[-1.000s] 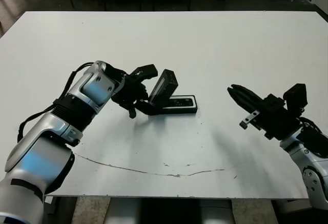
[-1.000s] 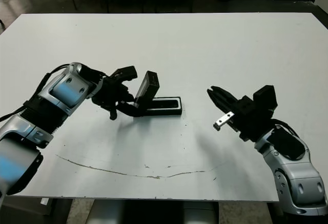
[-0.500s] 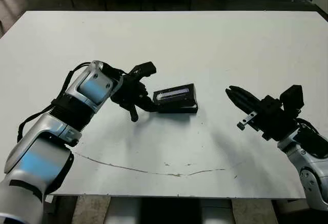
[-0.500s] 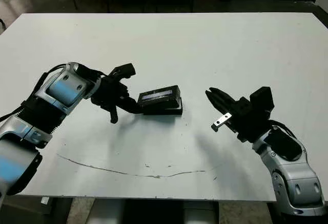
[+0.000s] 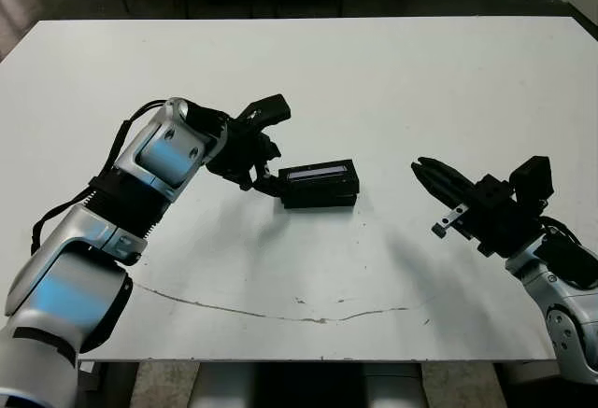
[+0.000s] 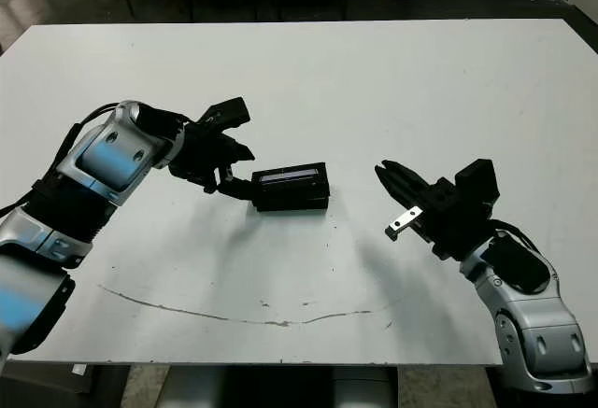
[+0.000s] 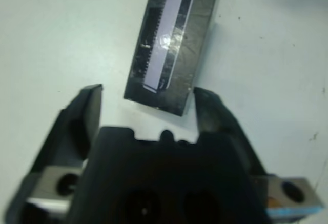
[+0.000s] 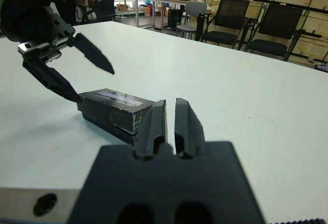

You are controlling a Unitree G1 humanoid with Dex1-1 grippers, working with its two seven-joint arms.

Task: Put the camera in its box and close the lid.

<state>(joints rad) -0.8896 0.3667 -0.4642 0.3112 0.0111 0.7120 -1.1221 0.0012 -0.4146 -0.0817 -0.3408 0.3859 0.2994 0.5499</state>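
Near the middle of the white table (image 5: 392, 81) the lid (image 5: 319, 175) lies flat on the box (image 5: 320, 195), its pale stripe facing up, so the box reads as closed; the camera cannot be seen from any view. At about nine o'clock from the box, the left gripper (image 5: 264, 143) sits with its fingers spread wide apart and nothing between them. One lower fingertip is at the box's near-left corner, touching it or just short of it, while the upper finger points right, toward about three o'clock. From the left wrist view the closed box lies just ahead of the two parted fingers (image 7: 82, 119). Well apart, toward four o'clock of the box, the right gripper (image 5: 430, 174) hovers with its fingers pressed together, empty, pointing toward the box.
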